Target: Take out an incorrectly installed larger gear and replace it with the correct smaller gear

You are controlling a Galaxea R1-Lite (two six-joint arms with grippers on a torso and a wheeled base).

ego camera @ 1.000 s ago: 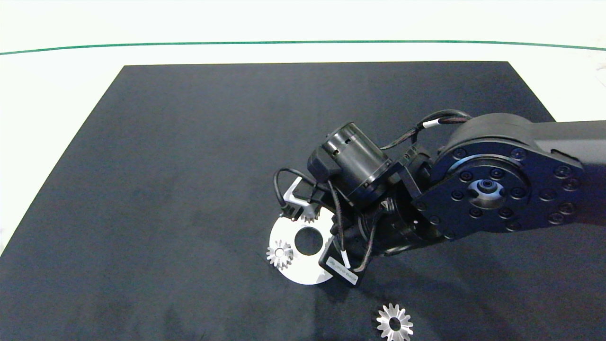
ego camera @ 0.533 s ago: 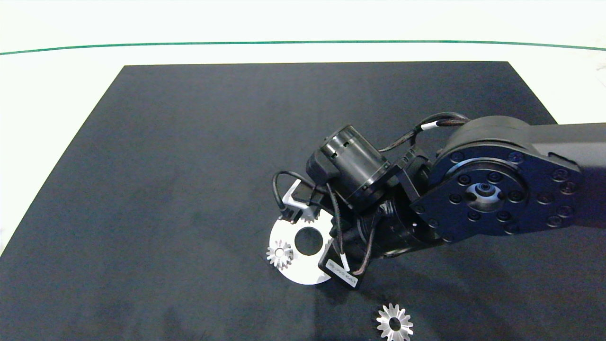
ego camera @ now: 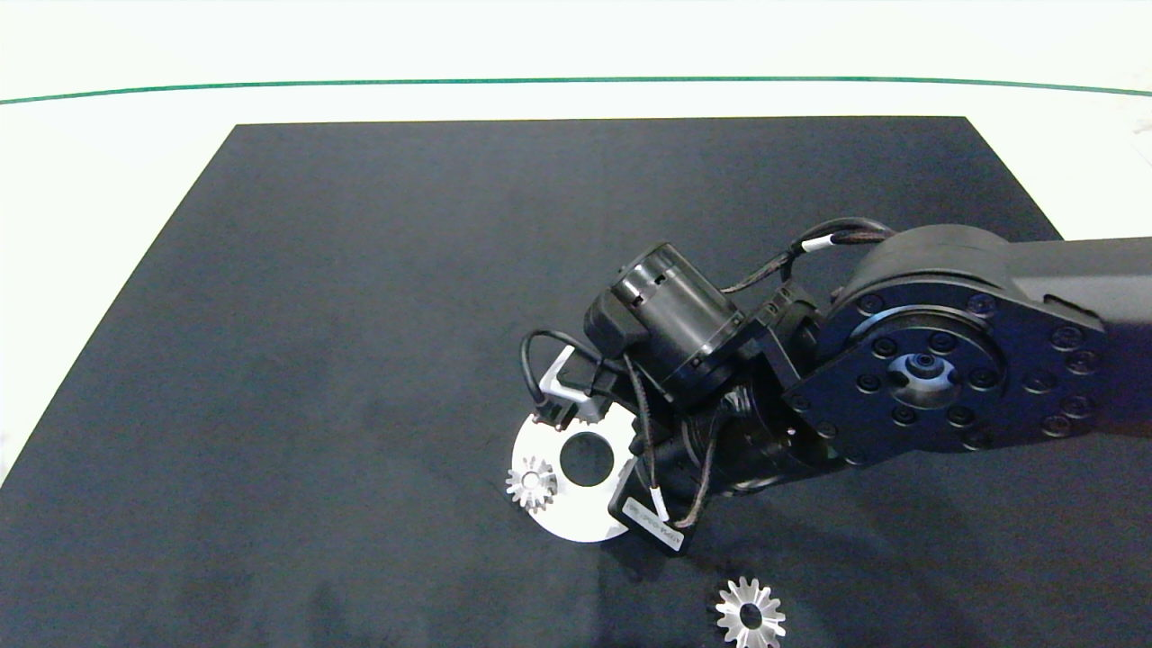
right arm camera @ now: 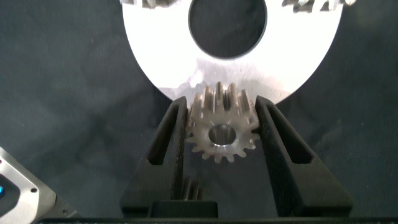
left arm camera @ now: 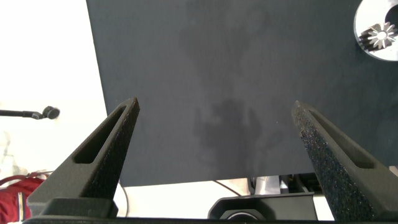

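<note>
Right pincer [right arm camera: 221,118] has barely moved over the disc [ego camera: 576,513], fingers closed on the smaller gear [right arm camera: 222,129] at its rim. Seat it squarely before releasing. Larger gear [ego camera: 750,615] lies aside.

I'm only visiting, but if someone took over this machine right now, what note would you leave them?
Right tool: shut on a smaller gear, at the edge of the round silver plate.
Left tool: open, empty, off to the side over the dark mat.
Larger gear: already off, lying on the mat near the front edge.
Another small gear sits on the plate.
Left to do: seat the held gear, release, withdraw.
</note>
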